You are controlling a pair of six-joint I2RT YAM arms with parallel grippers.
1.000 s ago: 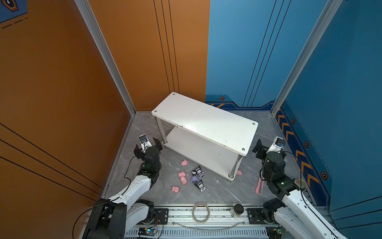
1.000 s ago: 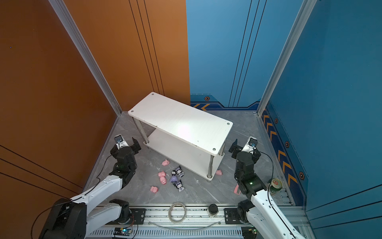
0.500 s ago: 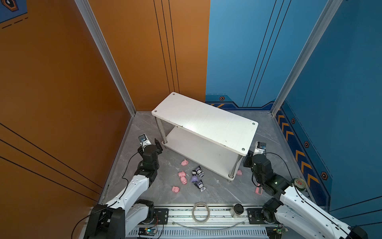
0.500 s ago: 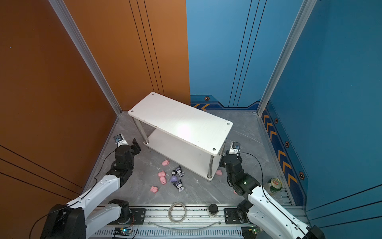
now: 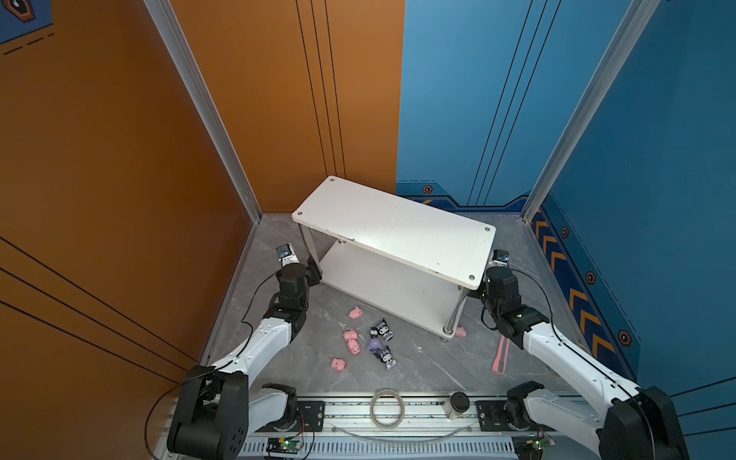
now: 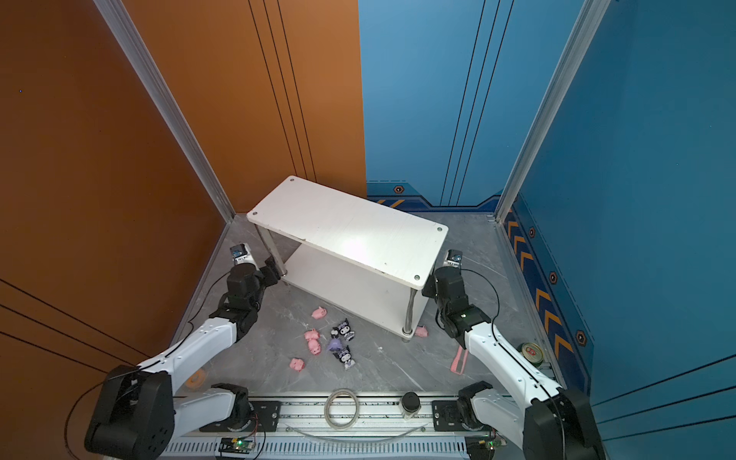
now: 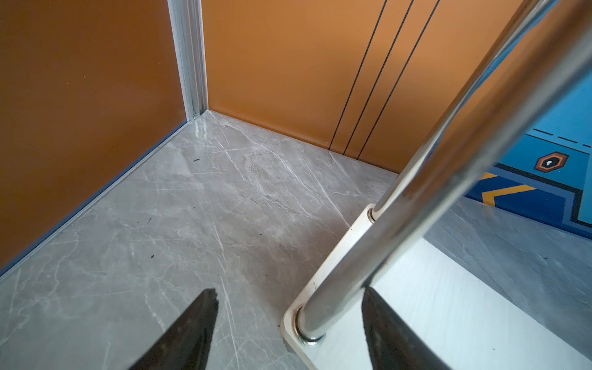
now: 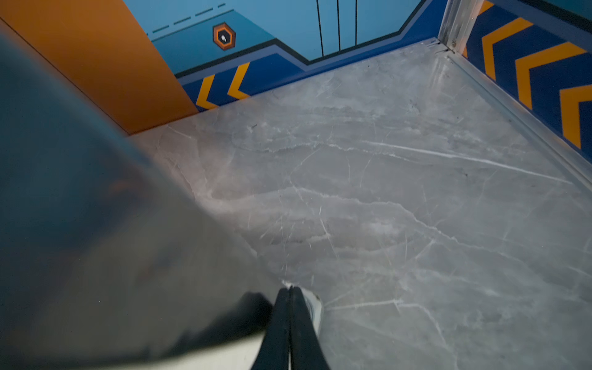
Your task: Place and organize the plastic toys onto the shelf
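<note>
Left pincer (image 7: 288,290) sits down low at the left end of the small white shelf with two flat boards and four shiny metal legs (image 5: 394,231). Its two black fingers (image 7: 192,330) stand wide apart. One shiny round metal leg (image 7: 384,253) goes down between them, at the near corner of the bottom white board (image 7: 448,304). One finger is close beside the leg, and I cannot tell if it touches. The other finger is well apart from it, over the grey stone floor (image 5: 418,370). So this pincer squeezes nothing.

The right pincer (image 8: 290,288) is at the other end of the shelf. Its two black fingers (image 8: 275,320) are pressed flat together with nothing between them. The tips are just by a white corner of the shelf, and I cannot tell if they touch it. In both top views the top board (image 6: 346,235) hides part of this pincer.

The toys all lie on the floor in front of the shelf. Four little pink plastic pigs (image 5: 350,335) are spread out there. Three small black, white and purple plastic figures with pointy ears (image 5: 381,329) are bunched just beside the pigs. A fifth pink pig (image 5: 460,331) lies alone, just beside the near right leg (image 5: 454,318) of the shelf. A flat pink strip (image 5: 500,354) lies on the floor near the right arm (image 5: 565,358). A round green can (image 6: 532,352) stands by the blue wall (image 6: 637,239) in a top view.
</note>
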